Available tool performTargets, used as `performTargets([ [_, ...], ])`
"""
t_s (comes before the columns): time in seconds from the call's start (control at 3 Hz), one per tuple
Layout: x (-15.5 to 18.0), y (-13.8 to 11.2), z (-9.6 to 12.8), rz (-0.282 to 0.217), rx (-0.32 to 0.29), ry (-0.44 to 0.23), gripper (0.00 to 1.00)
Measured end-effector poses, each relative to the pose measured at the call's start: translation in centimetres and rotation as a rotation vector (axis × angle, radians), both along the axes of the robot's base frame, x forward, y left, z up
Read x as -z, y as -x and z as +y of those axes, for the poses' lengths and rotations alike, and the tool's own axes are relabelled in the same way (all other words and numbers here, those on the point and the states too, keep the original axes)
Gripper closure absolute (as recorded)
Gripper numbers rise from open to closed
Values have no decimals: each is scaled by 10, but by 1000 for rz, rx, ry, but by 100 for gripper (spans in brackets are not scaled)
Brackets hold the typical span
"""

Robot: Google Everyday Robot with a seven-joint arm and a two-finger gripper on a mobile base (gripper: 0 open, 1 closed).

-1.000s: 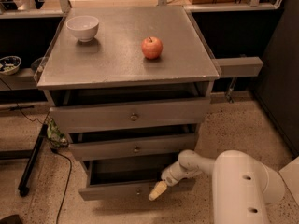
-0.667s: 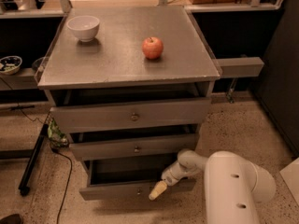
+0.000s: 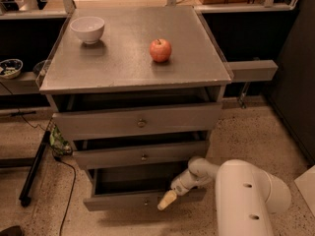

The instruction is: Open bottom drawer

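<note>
Pale-tipped tool (image 3: 167, 199) on the white arm (image 3: 246, 193), down at the front of the lowest grey metal drawer (image 3: 118, 201), drawer standing open, tool's grip, can't tell

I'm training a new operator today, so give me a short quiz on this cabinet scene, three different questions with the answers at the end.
1. What two things stand on the cabinet top?
2. Which drawer front is the gripper at? A top drawer, B middle drawer, C bottom drawer.
3. True or false: the bottom drawer is fully shut.

Key
1. A bowl at the back left and an apple nearer the middle, apart from each other.
2. C. The gripper is at the bottom drawer's front, right of centre.
3. False. It is pulled partly out, and its inside shows.
</note>
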State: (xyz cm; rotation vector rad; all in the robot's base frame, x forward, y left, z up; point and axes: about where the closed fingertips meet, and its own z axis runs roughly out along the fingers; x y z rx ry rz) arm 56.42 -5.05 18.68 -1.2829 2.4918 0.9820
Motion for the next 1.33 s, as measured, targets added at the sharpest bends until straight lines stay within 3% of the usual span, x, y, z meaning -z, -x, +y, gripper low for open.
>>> performTargets([
  [1.33,-8,11,0,20,-17,-31,0],
])
